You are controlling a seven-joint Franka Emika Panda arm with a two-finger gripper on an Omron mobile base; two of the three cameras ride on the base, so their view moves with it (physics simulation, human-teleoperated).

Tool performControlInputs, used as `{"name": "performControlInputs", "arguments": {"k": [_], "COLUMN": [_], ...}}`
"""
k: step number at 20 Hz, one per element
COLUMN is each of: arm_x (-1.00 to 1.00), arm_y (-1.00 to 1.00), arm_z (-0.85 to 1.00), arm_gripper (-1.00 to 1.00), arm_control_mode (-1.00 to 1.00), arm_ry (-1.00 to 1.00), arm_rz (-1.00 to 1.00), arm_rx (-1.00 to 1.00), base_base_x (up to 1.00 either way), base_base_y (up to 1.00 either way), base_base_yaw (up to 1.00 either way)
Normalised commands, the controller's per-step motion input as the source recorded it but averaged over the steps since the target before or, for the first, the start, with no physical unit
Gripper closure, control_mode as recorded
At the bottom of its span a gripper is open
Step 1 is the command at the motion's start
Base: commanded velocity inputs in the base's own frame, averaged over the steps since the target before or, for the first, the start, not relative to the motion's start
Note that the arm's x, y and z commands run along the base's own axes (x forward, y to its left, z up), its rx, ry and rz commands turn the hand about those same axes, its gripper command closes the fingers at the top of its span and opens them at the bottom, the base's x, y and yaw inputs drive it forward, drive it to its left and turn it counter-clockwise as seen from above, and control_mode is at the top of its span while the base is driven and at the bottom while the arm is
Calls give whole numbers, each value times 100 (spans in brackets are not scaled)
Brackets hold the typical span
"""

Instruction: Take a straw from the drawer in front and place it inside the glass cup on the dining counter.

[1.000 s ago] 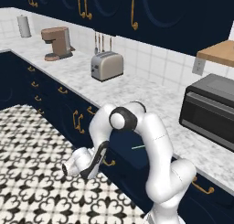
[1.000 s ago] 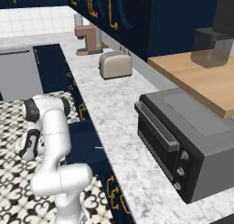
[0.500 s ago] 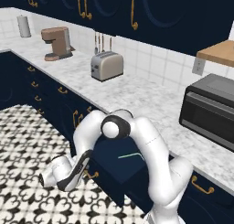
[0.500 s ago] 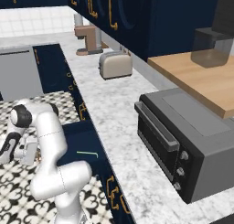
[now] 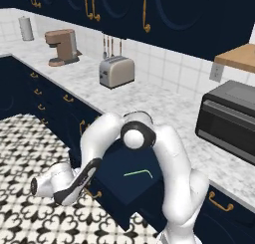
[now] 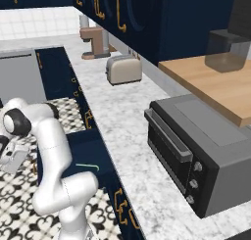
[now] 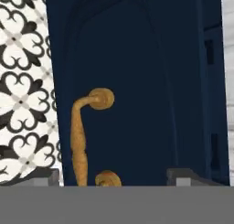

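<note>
Low on the left of the left base view, over the patterned floor (image 5: pixel 30 138), the gripper (image 5: pixel 63 194) hangs just in front of the drawer (image 5: pixel 124 188). In the hand view the curved brass handle (image 7: pixel 81 141) stands between the two finger tips (image 7: pixel 45 176), which sit spread well apart on either side of it and pinch nothing. The drawer is pulled out from the navy cabinets, so the opening step looks done. The straw (image 5: pixel 138 173) lies flat on the drawer's dark floor toward its right side, a thin pale green line, untouched; the right base view shows it too, just beside the arm's lower link. What is left is most of the task: reaching into the drawer, picking the straw up, carrying it to the dining counter and dropping it into the glass cup. The arm's own elbow (image 5: pixel 137 137) arches over the drawer and will probably need to swing clear before the hand can come down from above. Along the marble worktop (image 5: pixel 164 103) stand a coffee machine (image 5: pixel 62 46), a toaster (image 5: pixel 116 71) and, further right, a dark toaster oven (image 5: pixel 229 121); a small pale canister (image 5: pixel 26 28), too blurred to name surely, sits at the far left. None of these crowd the drawer; the straw's thinness and flat lie seem the harder part.
</note>
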Motion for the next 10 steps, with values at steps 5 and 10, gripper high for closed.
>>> {"name": "performControlInputs", "arguments": {"k": [5,10], "arm_x": [-70,-67], "arm_y": [-8,-70], "arm_z": [64,100], "arm_gripper": [-100,-100], "arm_control_mode": [-100,-100], "arm_ry": [24,-1], "arm_rz": [0,0], "arm_rx": [51,35], "base_base_x": [0,0], "base_base_y": [0,0], "base_base_yaw": [0,0]}}
